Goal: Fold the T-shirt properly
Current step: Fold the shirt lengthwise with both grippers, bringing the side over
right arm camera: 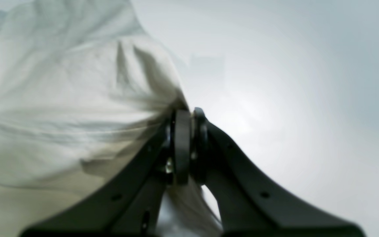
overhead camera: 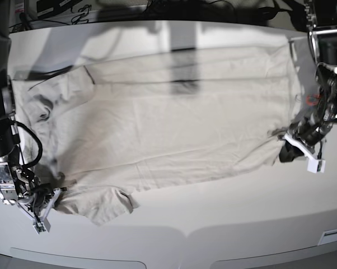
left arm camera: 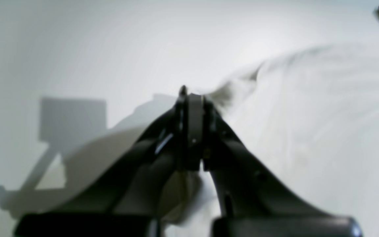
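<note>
1. The T-shirt (overhead camera: 157, 129) lies spread on the white table (overhead camera: 213, 224), its long axis running side to side across the base view.
2. The left claw (overhead camera: 286, 147) is clamped on the near corner at that view's right end; the right claw (overhead camera: 54, 193) is pinched on the near corner at its left end, by the sleeve.
3. Both claws sit on the near long edge, so the body of the cloth lies away from them, toward the table's far side, and a fold would likely carry that edge across.
</note>
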Tool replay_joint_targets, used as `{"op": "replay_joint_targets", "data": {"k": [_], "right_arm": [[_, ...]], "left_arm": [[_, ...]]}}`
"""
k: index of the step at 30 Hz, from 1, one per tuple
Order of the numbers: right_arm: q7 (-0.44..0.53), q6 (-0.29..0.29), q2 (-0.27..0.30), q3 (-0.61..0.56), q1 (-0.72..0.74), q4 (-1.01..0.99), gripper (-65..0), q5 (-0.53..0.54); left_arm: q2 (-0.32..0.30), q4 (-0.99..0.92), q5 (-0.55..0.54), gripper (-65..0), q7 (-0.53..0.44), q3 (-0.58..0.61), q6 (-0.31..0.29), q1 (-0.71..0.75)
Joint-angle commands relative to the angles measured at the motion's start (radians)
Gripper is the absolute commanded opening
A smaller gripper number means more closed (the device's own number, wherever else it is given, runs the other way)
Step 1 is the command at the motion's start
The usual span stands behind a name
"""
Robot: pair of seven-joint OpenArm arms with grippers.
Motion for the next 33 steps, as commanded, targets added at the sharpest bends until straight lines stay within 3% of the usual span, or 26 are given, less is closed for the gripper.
{"op": "replay_joint_targets", "data": {"k": [1,7,13,20,27,33], "right_arm": [[0.015,0.011,0.024,0.003,0.041,0.032,-65.0,0.032],[-0.059,0.121,0.103,0.003,0.039,0.144,-65.0,0.162],[-0.111,0.124,0.212,0.003,0.002,0.269,-65.0,0.267],[-0.13,0.122,0.349,0.003,-0.167,0.523,-65.0,0.327],[-0.155,0.004,0.452,0.003,-0.33,0.743,-65.0,0.328],[-0.154,-0.07,0.529,0.003,-0.41,0.841,-65.0,0.327]], "left_arm": [[-0.013,0.028,-0.016,-65.0,-0.018,-0.005,-0.002,-0.032],[-0.009,0.095,-0.016,-65.0,0.028,-0.006,0.007,-0.045],[-0.008,0.151,-0.016,-65.0,0.081,-0.016,0.033,-0.045],[0.005,0.261,-0.02,-65.0,0.08,-0.066,0.033,0.053],[0.021,0.403,0.018,-65.0,0.056,-0.087,0.11,0.203],[0.022,0.512,0.016,-65.0,0.049,-0.171,0.112,0.3]]}}
